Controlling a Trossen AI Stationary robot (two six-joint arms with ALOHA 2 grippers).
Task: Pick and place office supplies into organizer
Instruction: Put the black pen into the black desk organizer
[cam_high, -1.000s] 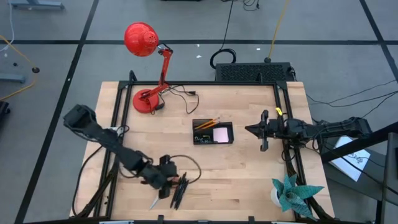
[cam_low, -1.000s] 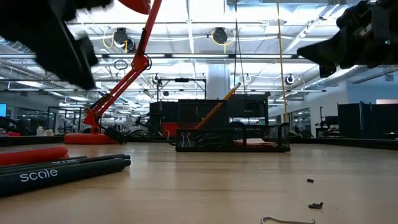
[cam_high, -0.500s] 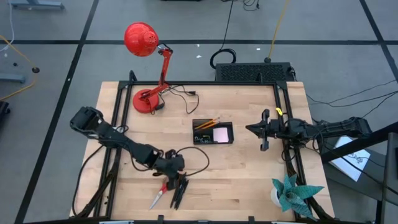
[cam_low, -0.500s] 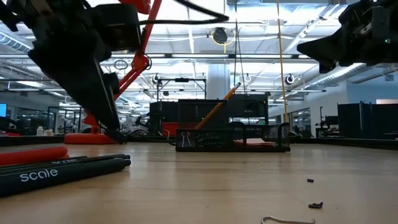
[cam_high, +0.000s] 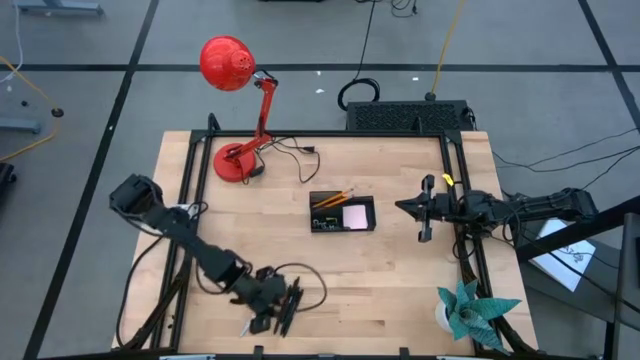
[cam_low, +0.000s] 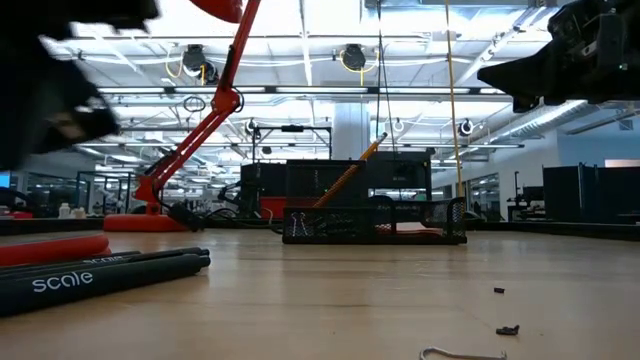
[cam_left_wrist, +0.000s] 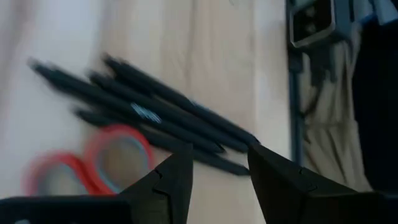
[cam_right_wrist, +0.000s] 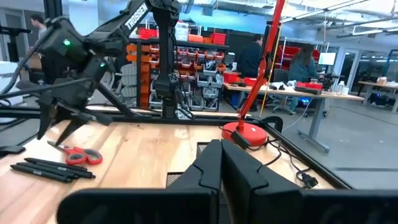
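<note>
Several black pens (cam_left_wrist: 143, 115) lie side by side on the wood near the table's near edge, also seen in the high view (cam_high: 294, 306) and the low view (cam_low: 100, 275). Red-handled scissors (cam_left_wrist: 115, 155) lie flat beside them. My left gripper (cam_left_wrist: 217, 171) hovers open just above the pens and scissors (cam_high: 246, 327). The black organizer (cam_high: 342, 214) stands mid-table with orange pencils (cam_high: 333, 198) leaning in it and a pink pad (cam_high: 355, 216) inside. My right gripper (cam_high: 420, 209) waits shut, right of the organizer.
A red desk lamp (cam_high: 238, 110) stands at the far left with its cord on the wood. A teal paper plant (cam_high: 470, 312) sits at the near right corner. Tiny black clips (cam_low: 508, 329) lie near the low camera. A black box (cam_high: 408, 116) sits beyond the far edge.
My left gripper first swung away from the pens toward the table's middle, then came back toward the near edge and now stands low over the pens and scissors. The pens and scissors have stayed where they were. The right arm has kept still.
</note>
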